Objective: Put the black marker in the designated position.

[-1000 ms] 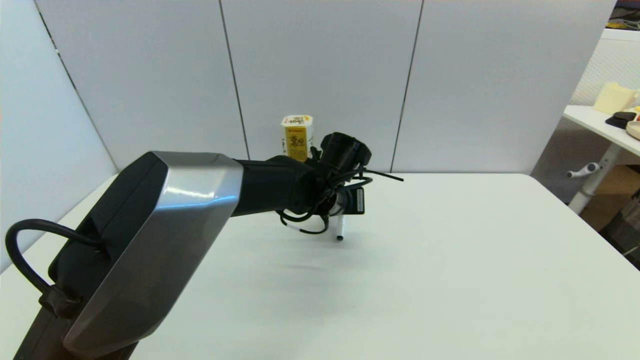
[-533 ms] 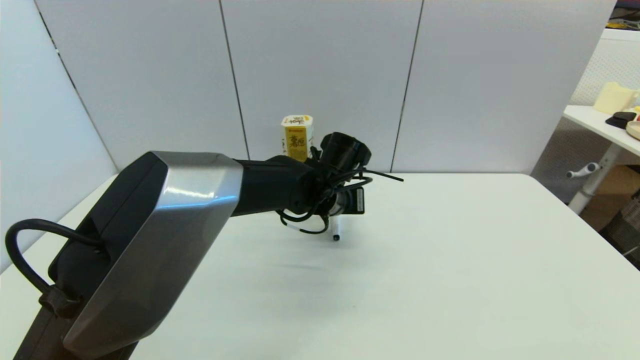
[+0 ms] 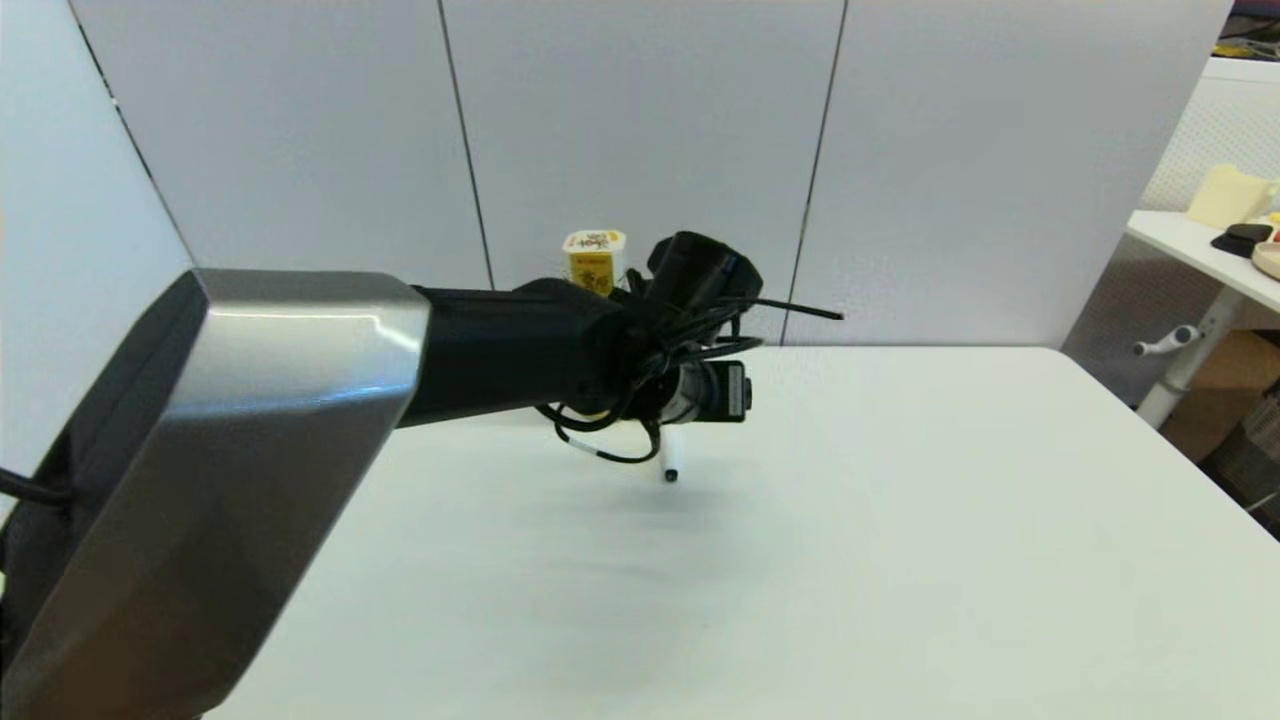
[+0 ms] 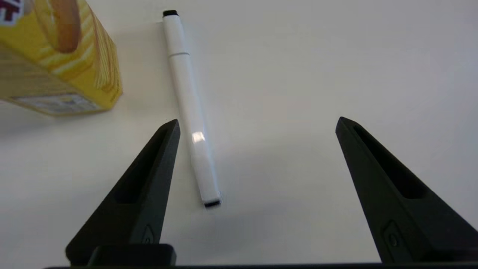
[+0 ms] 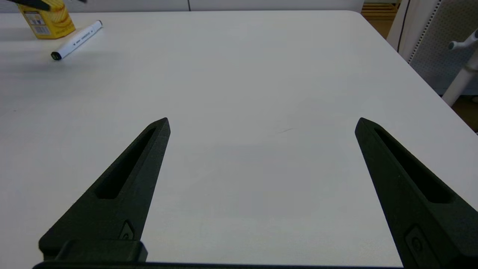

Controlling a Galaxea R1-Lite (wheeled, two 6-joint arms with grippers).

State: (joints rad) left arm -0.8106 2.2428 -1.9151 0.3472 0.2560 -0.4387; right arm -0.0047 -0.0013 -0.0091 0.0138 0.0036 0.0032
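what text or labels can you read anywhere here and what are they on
None can be read in full.
Yellow carton: part of large dark red letters at one corner, cut off by the picture's edge; a pale label panel with print too small to read.
Yellow carton in the head view: dark characters on its front, too blurred to read.
Black marker: a line of small dark print along its white barrel, too small to read.

Our left arm (image 3: 300, 420) wears a broad silver-grey shell with bevelled edges over a black housing, narrowing to a matte black forearm. Thin black cables (image 3: 690, 340) loop around the wrist beside a small black module. Our grippers' fingers (image 4: 142, 194) are long, black, tapered wedges with recessed slots.
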